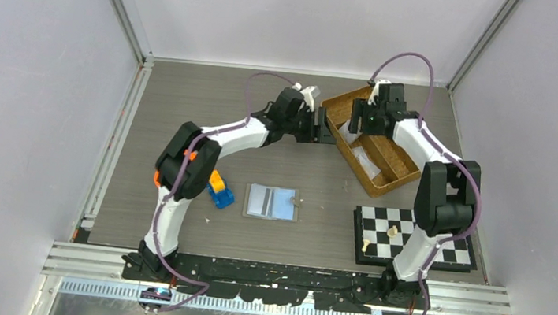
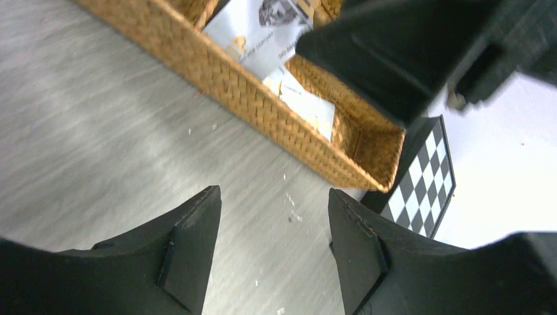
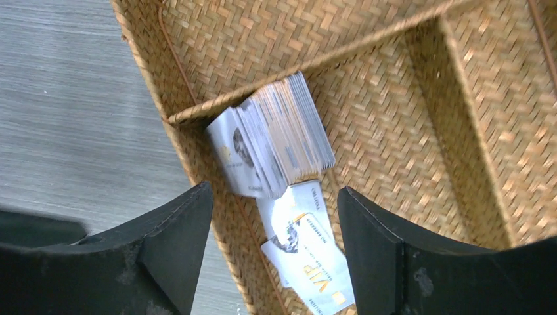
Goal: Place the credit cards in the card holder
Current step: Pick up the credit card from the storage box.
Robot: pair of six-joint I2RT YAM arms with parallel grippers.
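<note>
The credit cards lie in a wicker basket (image 3: pixel 407 98). A thick stack (image 3: pixel 279 134) leans against a divider, and two loose cards (image 3: pixel 309 249) lie just below it. My right gripper (image 3: pixel 276 190) hangs open over these cards with nothing between its fingers. My left gripper (image 2: pixel 274 192) is open too, over bare table just outside the basket's long wall (image 2: pixel 217 65), and it holds nothing. The card holder (image 1: pixel 272 202) lies unfolded in the middle of the table, light blue inside facing up, well away from both grippers.
A black-and-white chessboard (image 1: pixel 413 236) with small pieces sits at the front right, beside the basket (image 1: pixel 384 181). A blue and orange toy (image 1: pixel 218 190) lies left of the holder. My right arm (image 2: pixel 407 52) looms close above the left gripper. Grey walls enclose the table.
</note>
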